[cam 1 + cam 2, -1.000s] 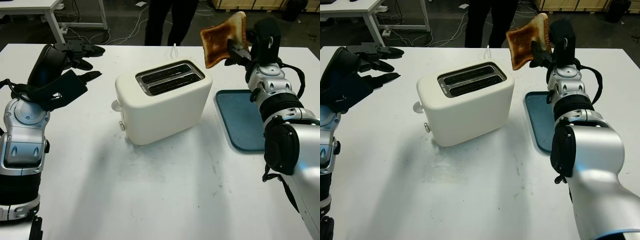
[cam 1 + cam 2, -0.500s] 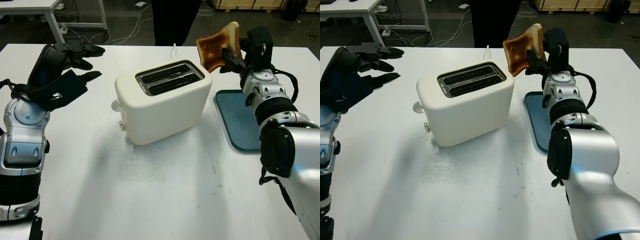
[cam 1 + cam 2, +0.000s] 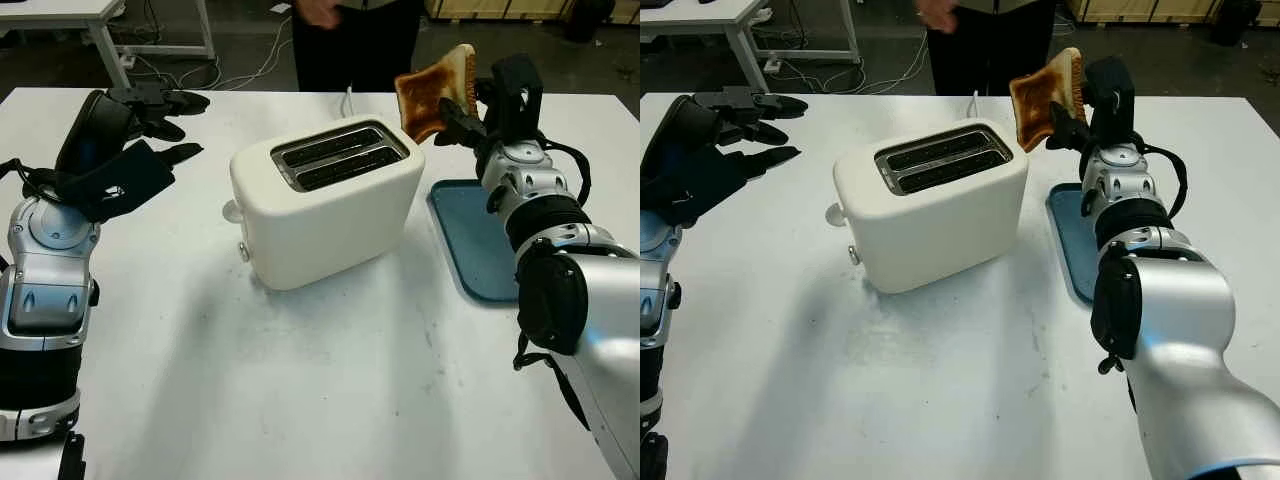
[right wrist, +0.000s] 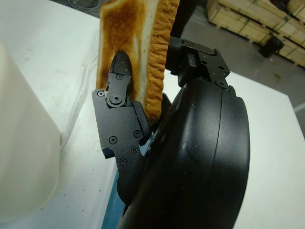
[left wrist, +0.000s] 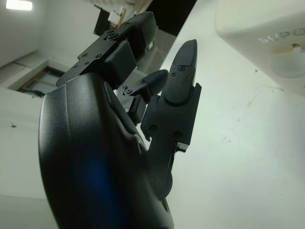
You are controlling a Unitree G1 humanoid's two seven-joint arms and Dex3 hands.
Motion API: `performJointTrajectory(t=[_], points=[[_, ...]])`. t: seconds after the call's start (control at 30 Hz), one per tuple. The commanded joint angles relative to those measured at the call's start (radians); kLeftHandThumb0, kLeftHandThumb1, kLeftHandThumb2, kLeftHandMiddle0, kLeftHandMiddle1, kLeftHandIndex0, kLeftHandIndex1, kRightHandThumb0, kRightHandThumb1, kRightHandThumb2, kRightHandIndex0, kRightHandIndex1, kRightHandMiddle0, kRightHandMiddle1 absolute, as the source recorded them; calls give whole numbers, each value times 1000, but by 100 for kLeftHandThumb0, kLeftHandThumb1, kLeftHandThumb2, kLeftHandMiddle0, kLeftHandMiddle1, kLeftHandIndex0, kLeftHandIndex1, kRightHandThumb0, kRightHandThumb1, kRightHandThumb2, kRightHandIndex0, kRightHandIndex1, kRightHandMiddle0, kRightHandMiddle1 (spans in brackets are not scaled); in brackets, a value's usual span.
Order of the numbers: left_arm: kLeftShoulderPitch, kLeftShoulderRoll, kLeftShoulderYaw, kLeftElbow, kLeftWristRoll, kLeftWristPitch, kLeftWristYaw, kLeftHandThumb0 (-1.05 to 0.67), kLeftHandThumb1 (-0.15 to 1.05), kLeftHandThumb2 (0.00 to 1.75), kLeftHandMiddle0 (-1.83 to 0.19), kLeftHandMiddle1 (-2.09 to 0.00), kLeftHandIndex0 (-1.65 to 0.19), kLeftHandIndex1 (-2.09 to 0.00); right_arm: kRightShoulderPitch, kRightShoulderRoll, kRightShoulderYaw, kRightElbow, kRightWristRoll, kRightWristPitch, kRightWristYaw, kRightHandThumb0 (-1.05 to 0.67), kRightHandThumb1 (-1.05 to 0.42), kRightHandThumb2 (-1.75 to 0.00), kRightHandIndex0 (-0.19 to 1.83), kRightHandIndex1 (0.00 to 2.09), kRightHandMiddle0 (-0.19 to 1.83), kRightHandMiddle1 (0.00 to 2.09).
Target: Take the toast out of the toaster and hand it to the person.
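Toast (image 3: 437,92) browned — prob. tilted, R hand (image 3: 478,105).

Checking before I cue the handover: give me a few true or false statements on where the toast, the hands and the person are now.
1. The right hand holds the toast in the air. True.
2. A slice sits in the toaster. False: both slots look empty.
3. The left hand grips the toaster. False: it is open, well apart from it.
4. A person stands across the table. True.
5. The toast lies on the blue tray. False: the tray is bare.
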Motion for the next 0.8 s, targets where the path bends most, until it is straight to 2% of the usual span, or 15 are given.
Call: performJointTrajectory(t=[0.0,0.2,0.37,0.77], points=[[5,4,-2,2,3,-6,4,-26,92,7,-53,-83,-74,-18,10,4,1,2,0,2,1,-21,-92,-43,61,175,16,175],[10,-4,3,-3,0,-2,10,-27,92,7,-53,-83,-74,-18,9,9,2,3,-2,3,-14,-21,-92,-41,63,175,15,175],[14,0,4,2,-1,-18,9,-26,92,7,-53,-84,-74,-18,11,10,1,2,-1,-6,-8,-20,-92,-41,67,175,24,175],[11,1,0,-2,9,-2,9,-27,92,8,-52,-82,-73,-18,12,10,12,2,-2,-13,-4,-19,-92,-41,67,175,31,175]])
